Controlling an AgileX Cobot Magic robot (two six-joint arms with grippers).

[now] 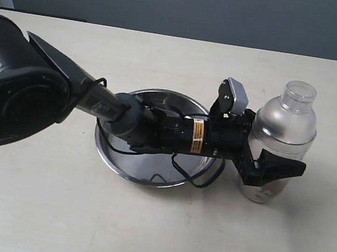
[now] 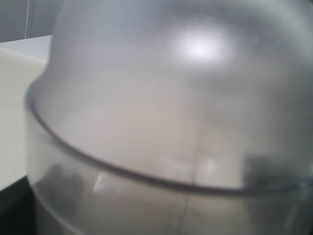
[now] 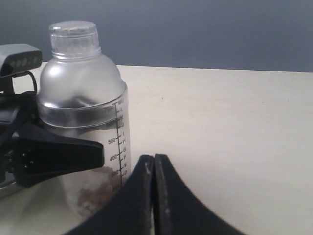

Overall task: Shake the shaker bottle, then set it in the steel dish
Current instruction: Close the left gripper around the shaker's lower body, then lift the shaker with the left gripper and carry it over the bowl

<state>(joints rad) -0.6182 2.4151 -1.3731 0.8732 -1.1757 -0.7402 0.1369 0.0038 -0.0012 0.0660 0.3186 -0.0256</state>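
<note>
The shaker bottle (image 1: 286,120) is held a little above the table, just right of the steel dish (image 1: 127,169). Its frosted dome and clear cap point up, and brownish-white granules (image 3: 95,188) lie at its bottom. My left gripper (image 1: 280,147) reaches across over the dish and clasps the bottle's body. One black finger (image 1: 281,166) crosses its near side, while the other finger is hidden behind it. The bottle (image 2: 161,98) fills the left wrist view, hiding the jaws. My right gripper (image 3: 154,160) is shut and empty, well above the table beside the bottle (image 3: 80,98).
The left arm (image 1: 30,89) and its cables stretch over the dish from the left. Bare beige tabletop (image 1: 142,234) lies in front and on the far side (image 3: 234,127) of the bottle. A grey wall stands behind the table's back edge.
</note>
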